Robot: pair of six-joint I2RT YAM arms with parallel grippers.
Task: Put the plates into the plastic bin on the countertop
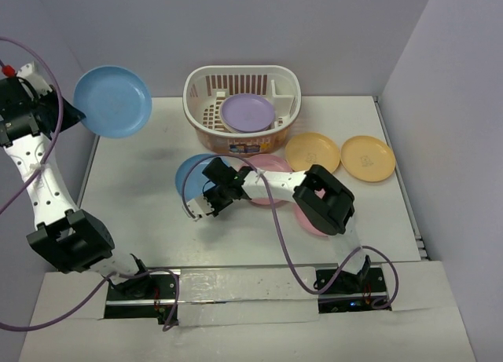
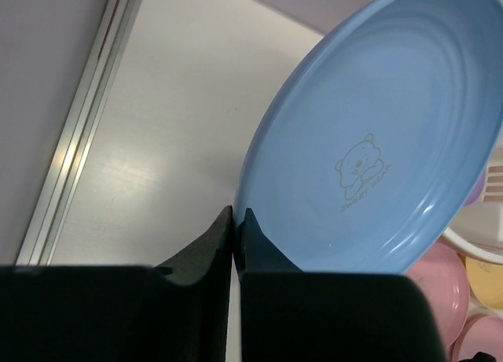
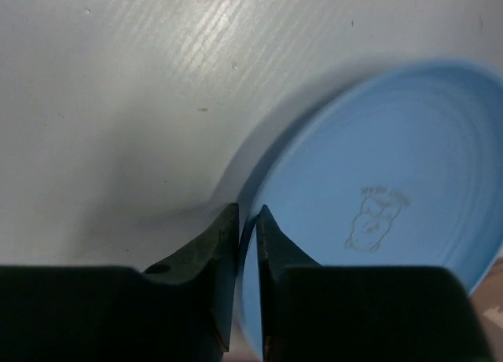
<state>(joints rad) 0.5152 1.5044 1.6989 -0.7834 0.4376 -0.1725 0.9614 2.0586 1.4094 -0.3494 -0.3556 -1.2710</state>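
My left gripper (image 1: 76,111) (image 2: 238,213) is shut on the rim of a blue plate (image 1: 112,101) (image 2: 369,142), held tilted in the air over the countertop's (image 1: 141,213) far left corner. A second blue plate (image 1: 191,173) (image 3: 377,205) lies left of centre. My right gripper (image 1: 203,207) (image 3: 247,211) has its jaws closed on this plate's near rim, with the edge showing between the fingers. The plastic bin (image 1: 196,83) stands at the back centre with a lilac plate (image 1: 247,112) inside it.
Two yellow-orange plates (image 1: 312,151) (image 1: 368,158) lie right of the bin. Pink plates (image 1: 273,165) (image 1: 309,221) sit partly under my right arm. Pale lilac walls close in the left, back and right sides.
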